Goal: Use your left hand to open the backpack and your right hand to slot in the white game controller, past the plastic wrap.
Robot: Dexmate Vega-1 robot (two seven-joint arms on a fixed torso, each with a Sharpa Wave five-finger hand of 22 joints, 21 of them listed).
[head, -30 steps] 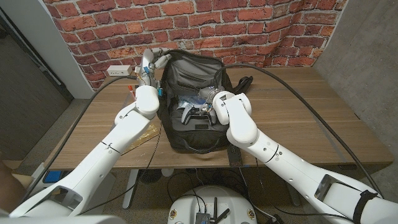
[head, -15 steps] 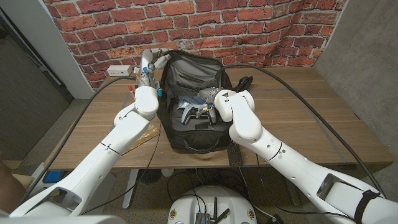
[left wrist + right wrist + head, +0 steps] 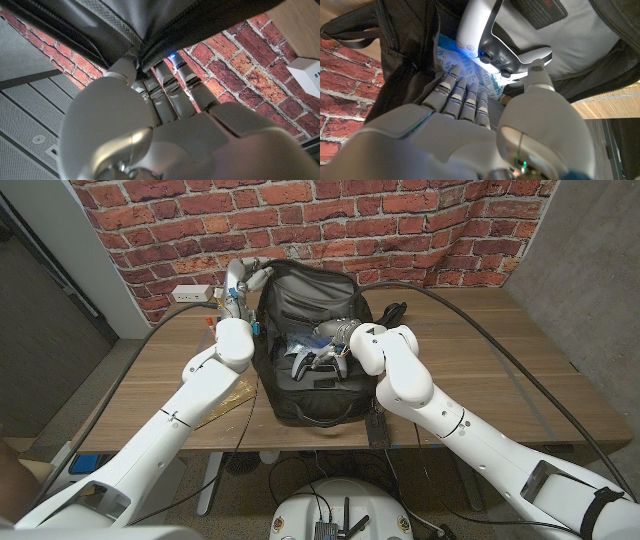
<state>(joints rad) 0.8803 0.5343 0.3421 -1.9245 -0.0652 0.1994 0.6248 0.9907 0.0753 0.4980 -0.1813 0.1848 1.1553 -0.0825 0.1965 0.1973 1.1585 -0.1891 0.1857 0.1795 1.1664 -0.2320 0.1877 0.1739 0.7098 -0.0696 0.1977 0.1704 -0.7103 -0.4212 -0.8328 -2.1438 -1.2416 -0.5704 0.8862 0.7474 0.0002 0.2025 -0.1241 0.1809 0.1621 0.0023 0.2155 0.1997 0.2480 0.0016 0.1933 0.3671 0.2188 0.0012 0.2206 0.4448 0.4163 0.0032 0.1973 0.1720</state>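
A: Holding the rim of the backpack [image 3: 308, 330] up, the left robot hand [image 3: 243, 280] is gripping the fabric edge, as the left wrist view is showing. Which step is under way?

B: Insertion, I judge. The white game controller [image 3: 492, 37] is lying inside the open compartment on the plastic wrap [image 3: 451, 60], the backpack standing on the worktop [image 3: 480, 370].

A: And the right robot hand [image 3: 470, 97]?

B: Its thumb is touching the controller, its other fingers resting on the wrap; whether it is actually gripping, I cannot tell. Next, it is probably needing to draw back, leaving the controller where it lies.
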